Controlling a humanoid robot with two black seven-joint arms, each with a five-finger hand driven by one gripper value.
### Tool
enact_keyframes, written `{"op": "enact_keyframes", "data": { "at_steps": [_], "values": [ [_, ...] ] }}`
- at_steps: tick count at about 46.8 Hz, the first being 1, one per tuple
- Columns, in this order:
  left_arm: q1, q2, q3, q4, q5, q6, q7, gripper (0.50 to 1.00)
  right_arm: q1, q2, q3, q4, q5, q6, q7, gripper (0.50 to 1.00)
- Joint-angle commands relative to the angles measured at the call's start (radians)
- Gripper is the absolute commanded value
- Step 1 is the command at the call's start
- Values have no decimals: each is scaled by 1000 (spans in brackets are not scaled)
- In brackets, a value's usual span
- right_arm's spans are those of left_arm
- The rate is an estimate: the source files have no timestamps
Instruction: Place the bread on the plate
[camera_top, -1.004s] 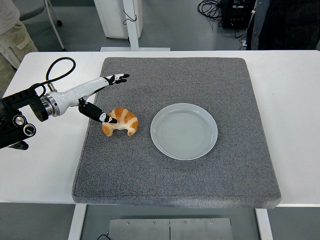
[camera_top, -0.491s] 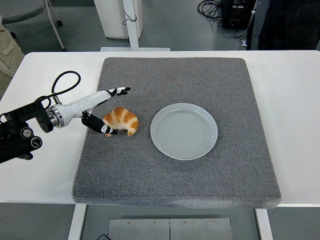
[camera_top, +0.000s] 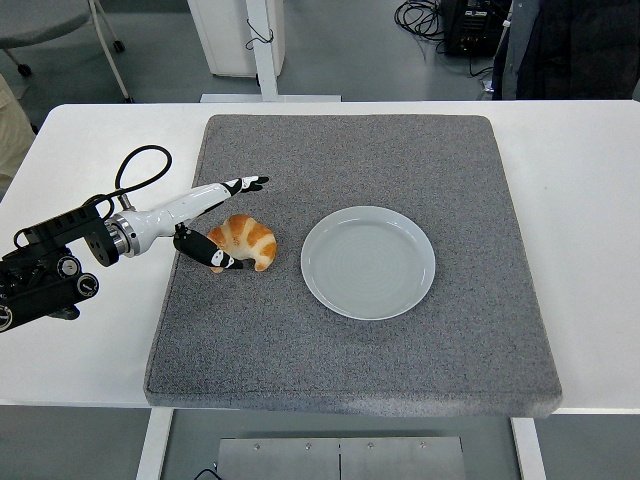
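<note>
The bread (camera_top: 245, 241), a croissant, lies on the grey mat (camera_top: 350, 340) left of the frame's centre, its curved back up and its long axis running roughly left to right, tips pointing toward the lower edge. The plate (camera_top: 368, 262) sits just to its right, close but apart, with bare mat between them.

Only 1 arm shows: the left hand (camera_top: 215, 225) comes in from the left edge and brackets the croissant's left end. Its long fingers (camera_top: 245, 184) stretch above the croissant toward the upper right, clear of it, while the thumb (camera_top: 212, 255) lies low against the bread's lower-left tip. The hand is wide open and holds nothing yet.

The bread lies directly right of the palm, so a closing pinch looks like the next step, followed by a short carry rightward.
</note>
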Motion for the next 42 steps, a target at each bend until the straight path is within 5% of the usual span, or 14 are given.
{"op": "enact_keyframes", "data": {
  "at_steps": [1, 11, 18, 24, 29, 42],
  "values": [
    [3, -10, -1, 18, 3, 1, -8, 998, 0, 0, 0, 0, 0, 0, 0, 1000],
    [14, -41, -4, 64, 4, 9, -14, 996, 0, 0, 0, 0, 0, 0, 0, 1000],
    [40, -67, -1, 98, 4, 46, -85, 969, 0, 0, 0, 0, 0, 0, 0, 1000],
    [51, -92, 1, 112, 12, 110, -111, 804, 0, 0, 0, 0, 0, 1, 0, 1000],
    [52, -92, 19, 110, 33, 148, -111, 500, 0, 0, 0, 0, 0, 0, 0, 1000],
    [49, -92, 58, 115, 33, 151, -111, 500, 0, 0, 0, 0, 0, 0, 0, 1000]
  ]
}}
